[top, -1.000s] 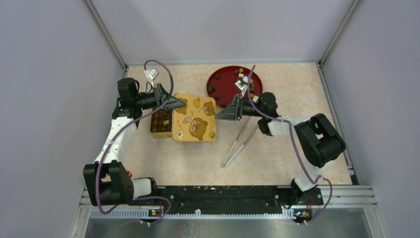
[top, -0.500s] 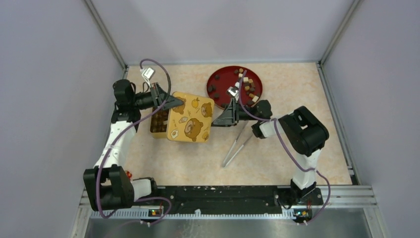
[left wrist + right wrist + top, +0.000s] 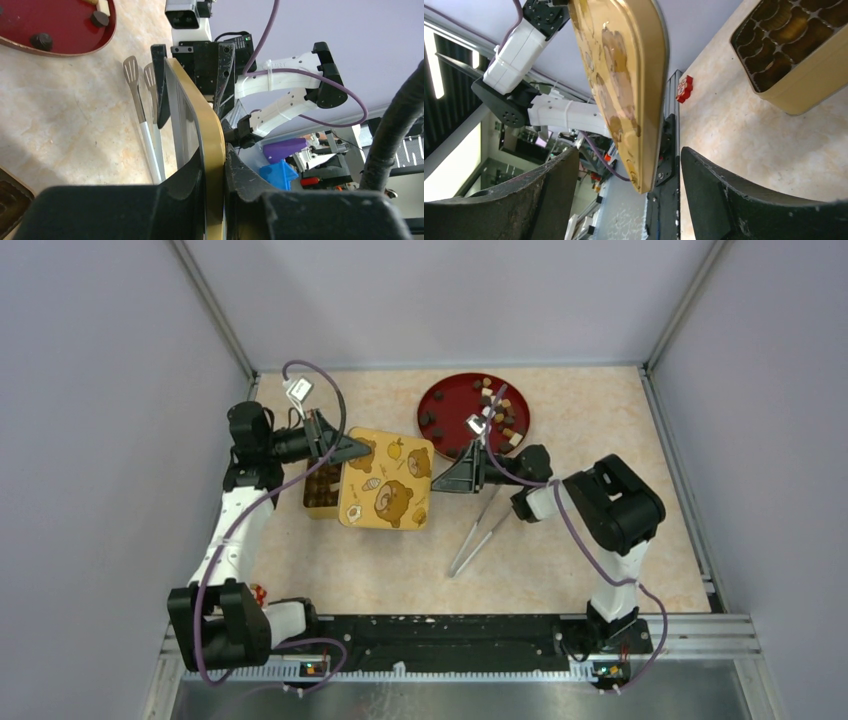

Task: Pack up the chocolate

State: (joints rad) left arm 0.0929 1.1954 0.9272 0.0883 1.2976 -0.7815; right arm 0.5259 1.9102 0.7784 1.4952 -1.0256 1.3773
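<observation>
Evidently the left fingers pinch the lid by one edge, holding it up off the tin — likely for a handover, since the right fingers stand spread around the lid's opposite edge. The chocolate sits on the plate beyond the lid.

L gripper: clamped on gold tin lid, seen edge-on. Tongs beside. Red plate w/ dark chocolate pieces, top left. Poss. tin corner, bottom left.
</observation>
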